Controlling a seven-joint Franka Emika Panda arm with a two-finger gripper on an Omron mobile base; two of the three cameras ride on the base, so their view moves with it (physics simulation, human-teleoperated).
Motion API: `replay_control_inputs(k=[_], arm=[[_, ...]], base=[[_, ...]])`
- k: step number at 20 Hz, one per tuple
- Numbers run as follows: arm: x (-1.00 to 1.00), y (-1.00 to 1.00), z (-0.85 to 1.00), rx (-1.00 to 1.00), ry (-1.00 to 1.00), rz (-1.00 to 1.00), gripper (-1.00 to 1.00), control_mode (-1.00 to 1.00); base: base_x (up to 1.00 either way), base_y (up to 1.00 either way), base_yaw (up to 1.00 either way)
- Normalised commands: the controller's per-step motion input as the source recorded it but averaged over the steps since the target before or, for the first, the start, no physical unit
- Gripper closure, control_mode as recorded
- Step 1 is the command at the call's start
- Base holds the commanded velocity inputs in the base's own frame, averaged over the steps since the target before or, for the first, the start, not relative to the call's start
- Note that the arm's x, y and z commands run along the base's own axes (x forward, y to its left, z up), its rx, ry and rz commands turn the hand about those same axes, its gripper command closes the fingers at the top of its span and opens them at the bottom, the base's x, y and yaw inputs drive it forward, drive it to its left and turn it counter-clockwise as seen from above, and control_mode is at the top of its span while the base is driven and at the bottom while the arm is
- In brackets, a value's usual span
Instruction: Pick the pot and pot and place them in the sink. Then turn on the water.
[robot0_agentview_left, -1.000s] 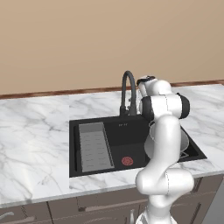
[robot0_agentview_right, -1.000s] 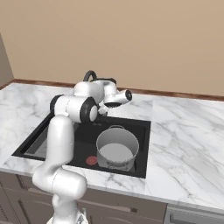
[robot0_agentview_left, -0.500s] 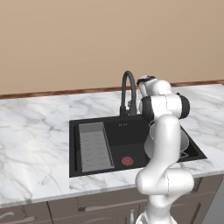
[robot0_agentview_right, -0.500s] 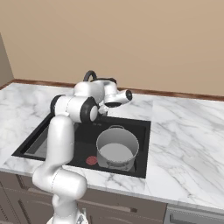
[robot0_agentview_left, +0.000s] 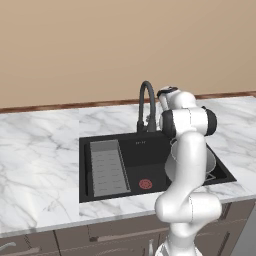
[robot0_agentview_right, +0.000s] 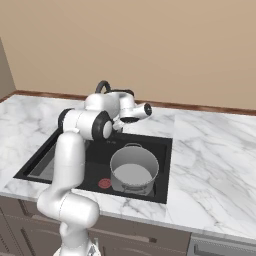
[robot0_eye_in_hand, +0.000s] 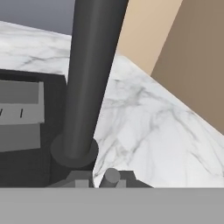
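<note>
The wide grey metal stockpot (robot0_agentview_right: 132, 169) stands upright in the right half of the large black rectangular sink (robot0_agentview_right: 160, 145), at the centre of the right base view; in the left base view a sliver of the same stockpot (robot0_agentview_left: 211, 165) shows at the right, mostly hidden behind the white arm (robot0_agentview_left: 187, 150); a grey ribbed tray (robot0_agentview_left: 106, 166) lies in the left half of the sink (robot0_agentview_left: 150, 147), and a small red round mark (robot0_agentview_left: 145, 184) sits on the basin floor beside it; the black gooseneck faucet (robot0_agentview_left: 146, 105) rises at the sink's back edge, just left of the arm's wrist, at the frame's centre; in the hand view the faucet's thick dark column (robot0_eye_in_hand: 89, 78) fills the upper left, its round base (robot0_eye_in_hand: 73, 151) on the black rim beside white marble counter (robot0_eye_in_hand: 148, 127); the gripper's fingers are apart, the faucet's short lever between its tips; the second, dark pot cannot be made out.
</note>
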Motion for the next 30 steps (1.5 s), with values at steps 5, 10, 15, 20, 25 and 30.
replay_control_inputs(k=[5,10,15,20,25,30], arm=[[0.0,-0.69,-0.04,0.0,0.0,0.0,1.0,-1.0],[0.0,-0.78,-0.01,0.0,0.0,0.0,1.0,-1.0],[0.0,-0.82,-0.05,0.0,0.01,-0.01,1.0,-1.0],[0.0,-0.83,-0.11,0.0,0.01,0.0,1.0,-1.0],[0.0,-0.84,-0.13,0.0,0.02,0.0,1.0,-1.0],[0.0,-0.81,-0.21,0.0,0.02,0.0,1.0,-1.0]], base=[[0.0,0.0,0.0],[0.0,0.0,0.0],[0.0,0.0,0.0],[0.0,0.0,0.0],[0.0,0.0,0.0],[0.0,0.0,0.0]])
